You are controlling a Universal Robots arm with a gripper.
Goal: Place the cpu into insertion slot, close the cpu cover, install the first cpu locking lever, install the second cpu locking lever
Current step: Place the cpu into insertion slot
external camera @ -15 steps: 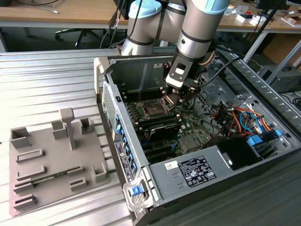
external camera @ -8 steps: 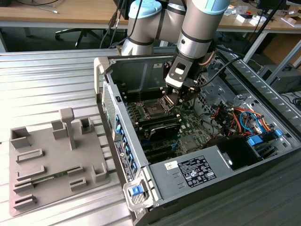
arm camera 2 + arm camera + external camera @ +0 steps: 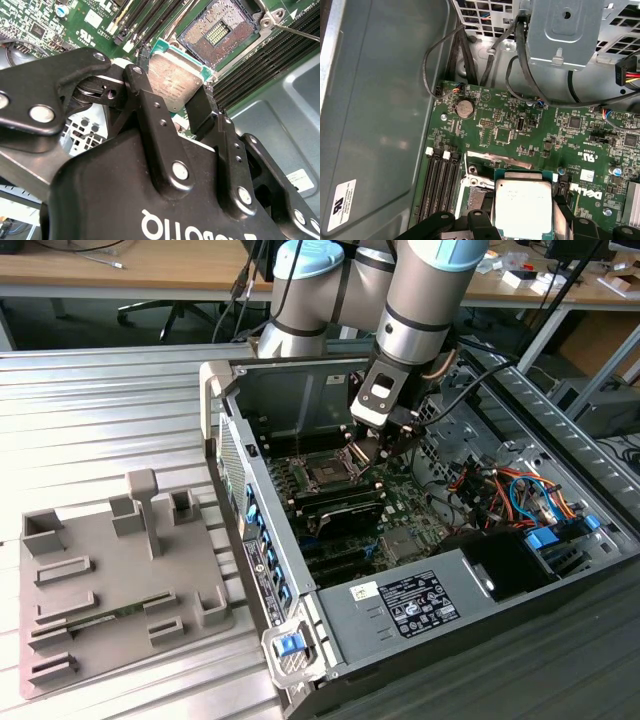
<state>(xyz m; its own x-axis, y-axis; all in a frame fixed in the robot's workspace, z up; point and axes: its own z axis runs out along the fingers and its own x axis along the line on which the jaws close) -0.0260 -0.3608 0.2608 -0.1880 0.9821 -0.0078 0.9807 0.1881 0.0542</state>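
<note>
Inside the open computer case, the gripper clamps the cpu by its edges, near the bare insertion slot. Placement looks in hand, demanding level, square alignment.

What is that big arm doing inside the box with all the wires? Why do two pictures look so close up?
It is a robot arm reaching into a computer case lying open on a metal table. One picture comes from a camera standing off the arm; the other two come from cameras riding near its wrist, so they look close. At the arm's end is the gripper, two black fingers like a pincer. It holds the cpu, a small flat square chip, close to the empty socket on the green board. On the exterior view's left lies a grey tray with blocks.
</note>
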